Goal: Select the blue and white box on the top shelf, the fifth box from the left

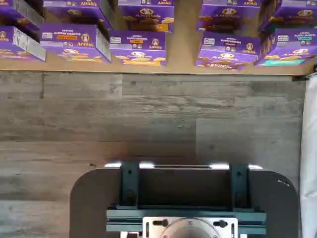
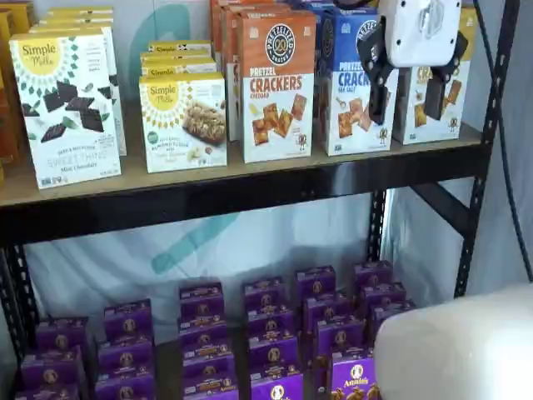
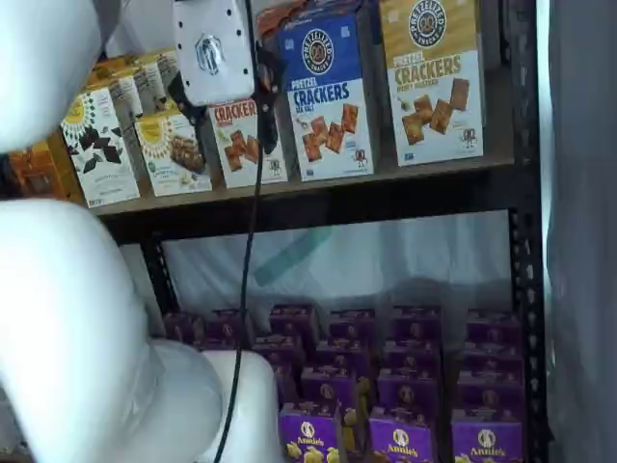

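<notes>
White-bodied tool (image 2: 408, 93) with two black fingers hangs spread wide, grasping nothing, in front of the tall blue and white cardboard box (image 2: 356, 83) of sea salt pretzel crackers. That box stands upright on the tan wooden top shelf (image 2: 250, 171), between the orange-topped cheddar box (image 2: 277, 83) and the yellow-topped cracker box (image 3: 432, 77). Purple boxes (image 2: 275, 333) sit in rows below.

top shelf (image 2: 250, 187), blue and white box (image 3: 328, 96), purple boxes (image 2: 275, 333) on lower shelf

Grey wood-plank floor (image 1: 148, 114); pale sheet (image 2: 108, 267) behind shelves.
</notes>
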### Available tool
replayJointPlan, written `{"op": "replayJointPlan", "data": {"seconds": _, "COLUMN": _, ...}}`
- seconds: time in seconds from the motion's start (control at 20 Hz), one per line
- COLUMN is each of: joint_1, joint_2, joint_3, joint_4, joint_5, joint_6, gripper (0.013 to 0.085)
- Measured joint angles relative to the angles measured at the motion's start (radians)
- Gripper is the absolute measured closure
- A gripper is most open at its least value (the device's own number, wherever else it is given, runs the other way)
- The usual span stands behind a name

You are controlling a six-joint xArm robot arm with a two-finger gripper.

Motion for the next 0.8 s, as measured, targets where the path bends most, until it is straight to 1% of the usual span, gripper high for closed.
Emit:
{"op": "replayJointPlan", "data": {"seconds": 0.05, "joint_1": -0.014, "joint_2": -0.003, "joint_3": 0.003, "joint_4": 0.016, "joint_5": -0.004, "joint_6": -0.007, "gripper": 0.013}}
{"op": "replayJointPlan", "data": {"seconds": 0.1, "joint_1": -0.037, "joint_2": -0.008, "joint_3": 0.007, "joint_4": 0.039, "joint_5": -0.011, "joint_6": -0.019, "gripper": 0.013}}
{"op": "replayJointPlan", "data": {"seconds": 0.2, "joint_1": -0.049, "joint_2": -0.012, "joint_3": 0.011, "joint_4": 0.054, "joint_5": -0.019, "joint_6": -0.026, "gripper": 0.013}}
{"op": "replayJointPlan", "data": {"seconds": 0.3, "joint_1": -0.052, "joint_2": -0.012, "joint_3": 0.012, "joint_4": 0.058, "joint_5": -0.023, "joint_6": -0.029, "gripper": 0.013}}
{"op": "replayJointPlan", "data": {"seconds": 0.5, "joint_1": -0.044, "joint_2": -0.012, "joint_3": 0.016, "joint_4": 0.051, "joint_5": -0.036, "joint_6": -0.025, "gripper": 0.013}}
{"op": "replayJointPlan", "data": {"seconds": 0.8, "joint_1": -0.001, "joint_2": -0.006, "joint_3": 0.032, "joint_4": 0.011, "joint_5": -0.086, "joint_6": 0.0, "gripper": 0.013}}
